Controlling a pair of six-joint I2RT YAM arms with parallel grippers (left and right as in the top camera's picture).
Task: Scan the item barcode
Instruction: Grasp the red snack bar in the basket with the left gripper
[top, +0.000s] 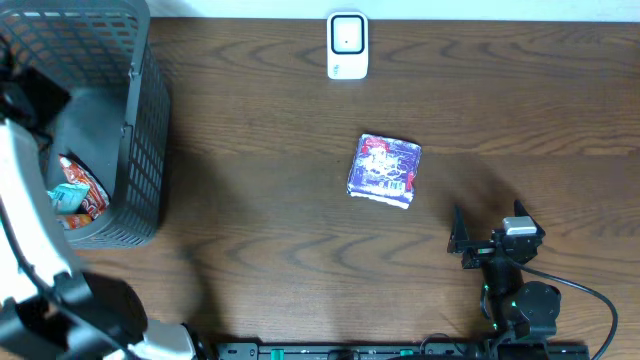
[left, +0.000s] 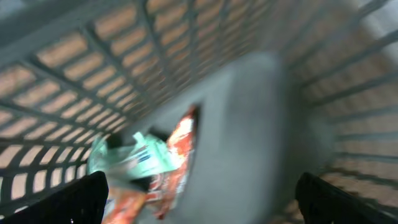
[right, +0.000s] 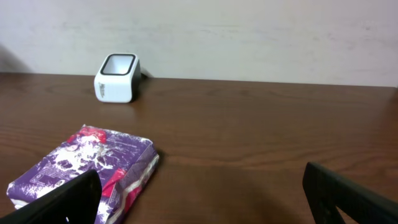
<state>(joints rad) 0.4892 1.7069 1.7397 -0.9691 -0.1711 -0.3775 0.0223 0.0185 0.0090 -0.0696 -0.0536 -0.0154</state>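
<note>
**Scanner** (top: 347, 45): white, with a dark window. It stands on the table (top: 250, 200) at the far edge. In my right wrist view (right: 117, 78) it sits far back against the pale wall, its window facing up and towards me.

**Packet** (top: 384, 170): the item to be scanned, purple with red and white print. It lies flat on the table on my side of the scanner and a little to its right, well apart from it. Nothing touches it. In the right wrist view (right: 87, 165) it lies low and to the left, nearer to me than the scanner.

**Right gripper** (top: 487, 215): its jaws are spread wide and hold nothing. It sits on my side of the scanner and further right than the packet, near the packet but clear of it. The right wrist view (right: 205, 199) shows both dark fingers at the bottom corners, with bare table between them.

**Basket** (top: 145, 150): grey mesh, far to the scanner's left at the table's left end.

**Wrappers** (top: 75, 195): red-orange and green. They lie in the bottom of the basket. They are blurred in the left wrist view (left: 161, 162), so I cannot count them.

**Left gripper** (left: 199, 205): its jaws are spread wide and hold nothing. It is over the basket, above the wrappers and apart from them.
</note>
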